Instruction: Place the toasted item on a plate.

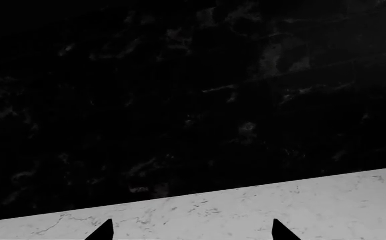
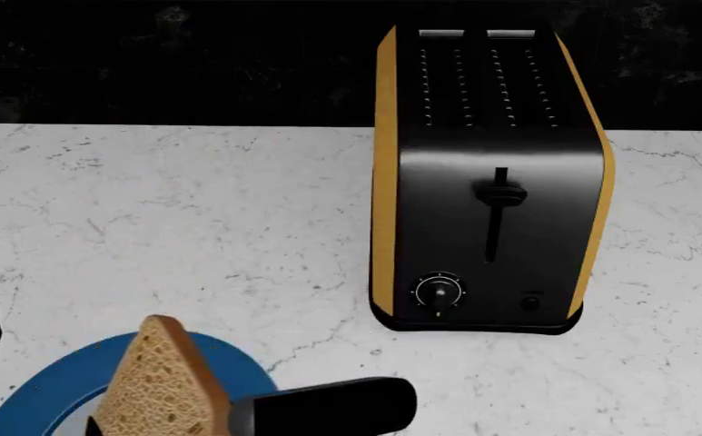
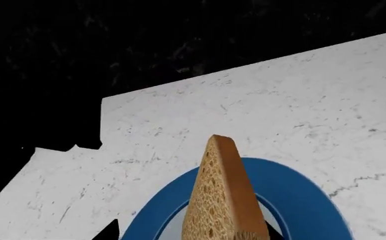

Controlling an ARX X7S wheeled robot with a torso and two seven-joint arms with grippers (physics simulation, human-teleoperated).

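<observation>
**Toast let go at plate: release hazard**

Toast (image 2: pixel 157 386), loose between the right gripper's open fingers, stands tilted at the plate (image 2: pixel 35 392) at 7 o'clock. Left gripper (image 1: pixel 189 231): spread, idle. Toaster (image 2: pixel 490 182): 1 o'clock. Released while tilted, the slice may tip off the rim.

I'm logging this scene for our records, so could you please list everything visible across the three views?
Toast: one, golden-brown with a tan crust, standing on edge over the plate, between the right gripper's open fingers.
Plate: one, blue rim with a pale grey centre, on the counter's near left in the head view.
Toaster: one, black with orange sides, on the counter at the right, both slots look empty.
Counter: one, white marble.
Back wall: one, black marble, behind the counter.
Right gripper: one, black, open around the toast.
Left gripper: one, black, only its fingertips show, apart and empty.
</observation>
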